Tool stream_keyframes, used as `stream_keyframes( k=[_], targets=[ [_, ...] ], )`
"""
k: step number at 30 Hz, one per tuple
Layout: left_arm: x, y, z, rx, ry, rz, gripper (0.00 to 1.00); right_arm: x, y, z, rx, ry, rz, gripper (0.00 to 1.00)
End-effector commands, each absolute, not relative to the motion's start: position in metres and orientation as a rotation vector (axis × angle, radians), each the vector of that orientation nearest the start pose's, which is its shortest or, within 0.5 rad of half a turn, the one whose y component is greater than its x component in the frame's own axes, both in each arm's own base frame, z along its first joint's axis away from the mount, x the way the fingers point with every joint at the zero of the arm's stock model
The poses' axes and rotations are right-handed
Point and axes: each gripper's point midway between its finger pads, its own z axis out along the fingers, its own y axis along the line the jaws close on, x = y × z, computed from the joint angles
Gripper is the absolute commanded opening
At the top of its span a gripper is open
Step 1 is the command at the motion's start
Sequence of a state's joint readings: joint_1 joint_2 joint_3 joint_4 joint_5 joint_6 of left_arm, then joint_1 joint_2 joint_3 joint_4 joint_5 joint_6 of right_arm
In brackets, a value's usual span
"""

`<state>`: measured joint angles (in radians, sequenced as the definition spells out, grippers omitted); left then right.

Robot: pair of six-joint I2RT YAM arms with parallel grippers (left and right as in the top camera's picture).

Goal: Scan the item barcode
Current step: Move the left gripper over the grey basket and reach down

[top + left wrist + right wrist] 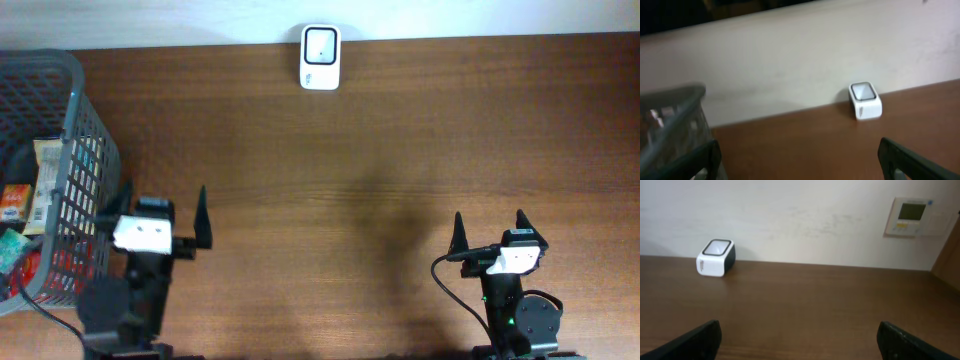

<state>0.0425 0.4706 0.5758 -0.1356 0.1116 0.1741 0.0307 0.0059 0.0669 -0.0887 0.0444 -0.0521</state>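
Brown wood table (380, 160) runs back to a pale wall (790, 220). Only the right wrist view shows a wall control panel (914, 216) w/ a small screen, up at right. Overhead alone shows both arms at once & the inside of the grey mesh basket (80, 110) at the table's left edge. It holds several snack packets (18, 205) in red, orange & green, plus a tan one upright vs. the basket wall; barcodes too small to make out. Left wrist view gets just the basket's rim & mesh, blurred, contents not readable. White scanner (320, 57) w/ pale, dark-rimmed window sits at the far edge, approx centre, close up to the wall, and shows in all 3 views. Left gripper (165, 200) is at front-left w/ jaws spread wide & nothing between them. Its outer finger is just beside the basket's wall, w/ the packets on the other side of the mesh. Right gripper (490, 220) is at front-right, jaws also wide apart & empty, well apart from basket & scanner.
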Motion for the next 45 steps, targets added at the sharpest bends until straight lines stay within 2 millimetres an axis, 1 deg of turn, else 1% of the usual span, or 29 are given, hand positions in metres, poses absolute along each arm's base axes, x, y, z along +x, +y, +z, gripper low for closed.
stream_keyframes(
  k=[1,3,4,6,9,10,12,14,15,17,18,20,21,23,25,26,27,28,30,31,32,33,34,36,37,40,41,42,45],
  targets=[
    [0.280,-0.013,0.370,0.276,1.571,0.106,0.99,0.241,0.001,0.187,-0.031,1.599,-0.045,0.98],
    [0.287,-0.014,0.392,0.301,1.595,0.113,0.99,0.241,0.001,0.183,-0.032,1.615,-0.046,0.99],
    [0.294,-0.013,0.410,0.305,1.621,0.111,0.99,0.241,0.001,0.180,-0.033,1.630,-0.046,0.99],
    [0.309,-0.013,0.430,0.310,1.669,0.100,0.99,0.241,0.001,0.174,-0.034,1.651,-0.047,0.98],
    [0.334,-0.017,0.450,0.355,1.722,0.059,0.99,0.239,0.001,0.163,-0.037,1.699,-0.048,0.98],
    [0.345,-0.014,0.454,0.357,1.753,0.045,0.99,0.239,0.001,0.157,-0.038,1.721,-0.048,0.99],
    [0.367,-0.005,0.458,0.346,1.819,0.026,0.99,0.236,0.001,0.145,-0.041,1.772,-0.049,0.98],
    [0.391,0.011,0.456,0.323,1.883,0.005,0.99,0.237,0.001,0.146,-0.041,1.768,-0.049,0.99],
    [0.398,0.017,0.455,0.314,1.899,-0.002,0.99,0.237,0.001,0.146,-0.041,1.768,-0.049,0.98],
    [0.416,0.037,0.451,0.288,1.941,-0.041,0.99,0.237,0.001,0.146,-0.041,1.768,-0.049,0.98],
    [0.422,0.042,0.451,0.293,1.938,-0.084,0.99,0.237,0.001,0.146,-0.041,1.768,-0.049,0.99],
    [0.426,0.042,0.455,0.326,1.907,-0.169,0.99,0.237,0.001,0.146,-0.041,1.768,-0.049,0.98],
    [0.427,0.044,0.453,0.329,1.905,-0.193,0.99,0.237,0.001,0.146,-0.041,1.768,-0.049,0.98],
    [0.429,0.052,0.452,0.315,1.904,-0.176,0.99,0.237,0.001,0.146,-0.041,1.768,-0.049,0.98],
    [0.432,0.077,0.450,0.235,1.930,-0.059,0.99,0.237,0.001,0.146,-0.041,1.768,-0.049,0.98],
    [0.432,0.097,0.447,0.168,1.952,0.025,0.99,0.237,0.001,0.146,-0.041,1.768,-0.049,0.98],
    [0.431,0.122,0.444,0.045,1.972,0.093,0.99,0.237,0.001,0.146,-0.041,1.768,-0.049,0.99],
    [0.428,0.151,0.442,-0.110,1.978,0.160,0.99,0.237,0.001,0.146,-0.041,1.768,-0.049,0.98],
    [0.417,0.196,0.440,-0.314,1.963,0.248,0.99,0.237,0.001,0.146,-0.041,1.768,-0.049,0.99],
    [0.411,0.215,0.437,-0.383,1.954,0.268,0.99,0.237,0.001,0.146,-0.041,1.768,-0.049,0.98],
    [0.407,0.229,0.436,-0.435,1.946,0.273,0.99,0.237,0.001,0.146,-0.041,1.768,-0.049,0.99],
    [0.400,0.247,0.432,-0.513,1.935,0.275,0.99,0.237,0.001,0.146,-0.041,1.768,-0.049,0.99],
    [0.389,0.275,0.422,-0.622,1.926,0.272,0.99,0.237,0.001,0.146,-0.041,1.768,-0.049,0.98],
    [0.382,0.302,0.403,-0.691,1.947,0.249,0.99,0.237,0.001,0.146,-0.041,1.768,-0.049,0.99],
    [0.380,0.311,0.392,-0.715,1.965,0.235,0.99,0.237,0.001,0.146,-0.041,1.768,-0.049,0.98],
    [0.373,0.337,0.350,-0.809,2.045,0.196,0.99,0.237,0.001,0.146,-0.041,1.768,-0.049,0.98],
    [0.370,0.344,0.332,-0.849,2.082,0.182,0.99,0.237,0.001,0.146,-0.041,1.768,-0.049,0.98],
    [0.365,0.353,0.305,-0.908,2.138,0.157,0.99,0.237,0.001,0.146,-0.041,1.768,-0.049,0.99],
    [0.358,0.364,0.257,-1.001,2.235,0.103,1.00,0.237,0.001,0.146,-0.041,1.768,-0.049,0.98]
  ],
)
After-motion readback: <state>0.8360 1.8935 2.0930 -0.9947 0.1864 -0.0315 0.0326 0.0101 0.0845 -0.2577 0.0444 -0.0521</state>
